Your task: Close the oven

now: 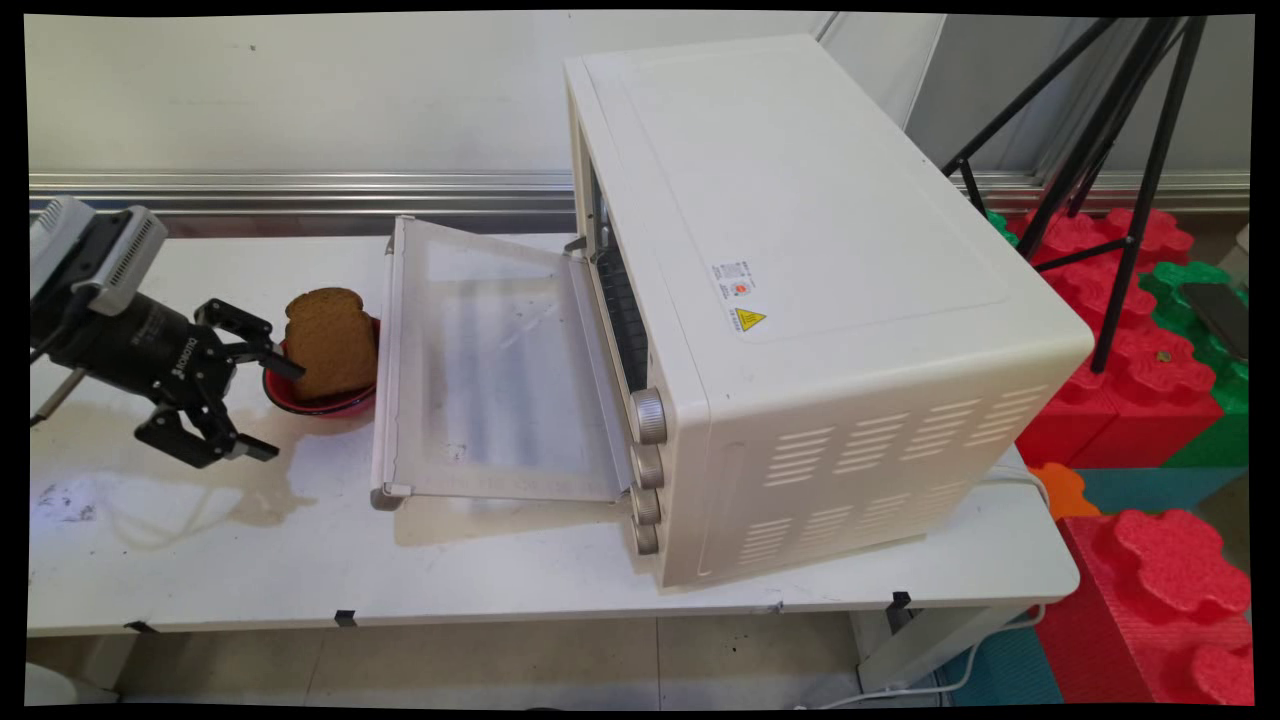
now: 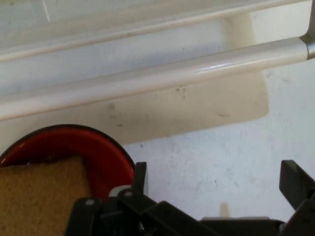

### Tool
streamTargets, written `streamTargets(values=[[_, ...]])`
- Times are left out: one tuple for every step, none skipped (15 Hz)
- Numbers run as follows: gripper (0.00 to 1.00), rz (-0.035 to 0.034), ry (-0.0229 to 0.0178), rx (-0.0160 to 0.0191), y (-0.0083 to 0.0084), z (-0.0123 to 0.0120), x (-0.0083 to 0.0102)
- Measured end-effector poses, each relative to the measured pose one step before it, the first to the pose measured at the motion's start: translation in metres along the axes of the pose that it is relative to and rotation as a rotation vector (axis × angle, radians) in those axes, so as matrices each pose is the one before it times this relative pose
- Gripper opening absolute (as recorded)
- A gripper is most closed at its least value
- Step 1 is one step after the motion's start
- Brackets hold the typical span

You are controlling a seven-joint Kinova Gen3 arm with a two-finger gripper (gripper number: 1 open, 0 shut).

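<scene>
We see the claw (image 1: 265, 405) spread wide and holding nothing, one finger at the rim of the red bowl (image 1: 300, 400). The bowl holds a bread slice (image 1: 330, 342) and sits on the counter (image 1: 500, 560) just beside the toaster oven's (image 1: 800, 300) lowered door (image 1: 495, 370).

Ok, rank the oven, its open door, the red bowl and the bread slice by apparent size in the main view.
1. Oven
2. Open door
3. Bread slice and red bowl: unsure, since the bread hides most of the bowl.
</scene>
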Motion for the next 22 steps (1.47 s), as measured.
streamTargets(values=[[1.0,-0.00201,0.00224,-0.0014,-0.00029,0.00241,-0.00068],[1.0,-0.00259,0.00275,-0.00248,-0.00013,0.00398,-0.00128],[1.0,0.00373,0.0026,-0.00403,-0.00688,0.00142,-0.0035],[1.0,0.00028,0.00265,-0.0015,-0.00026,0.0047,-0.00111],[1.0,0.00004,0.00207,-0.00032,-0.00004,0.00318,-0.00046],[1.0,-0.00014,0.00314,0.00027,0.00003,0.00521,-0.0004],[1.0,-0.00049,0.00242,0.00071,-0.00004,0.00363,-0.00011],[1.0,0.00005,0.00302,0.00011,-0.00022,0.00551,0.00019],[1.0,-0.00069,0.00317,0.00077,-0.00015,0.00376,0.00038],[1.0,-0.00127,0.00482,0.00124,-0.00052,0.00575,0.00087],[1.0,-0.00037,0.00295,0.0009,-0.00062,0.00389,0.00088],[1.0,-0.00118,0.00471,0.0016,-0.00053,0.00557,0.00108],[1.0,-0.00279,0.00258,0.00177,-0.0002,0.0036,0.00042],[1.0,-0.00382,0.00371,0.00258,-0.00064,0.00529,0.00086],[1.0,-0.00228,0.00224,0.00171,-0.00046,0.00332,0.00054],[1.0,-0.00433,0.00293,0.00338,-0.0008,0.00453,0.00058],[1.0,-0.00372,0.00158,0.00177,-0.00062,0.00286,0.00016],[1.0,-0.00569,0.00142,0.00301,-0.0008,0.00384,0.00001],[1.0,-0.0039,0.00083,0.00197,-0.00034,0.00212,-0.00019],[1.0,-0.00473,0.00158,0.00295,-0.00064,0.00309,-0.00011],[1.0,-0.00284,0.00124,0.00175,-0.0004,0.0018,-0.00007],[0.0,-0.00427,0.00213,0.00233,-0.00043,0.00249,-0.00001]])
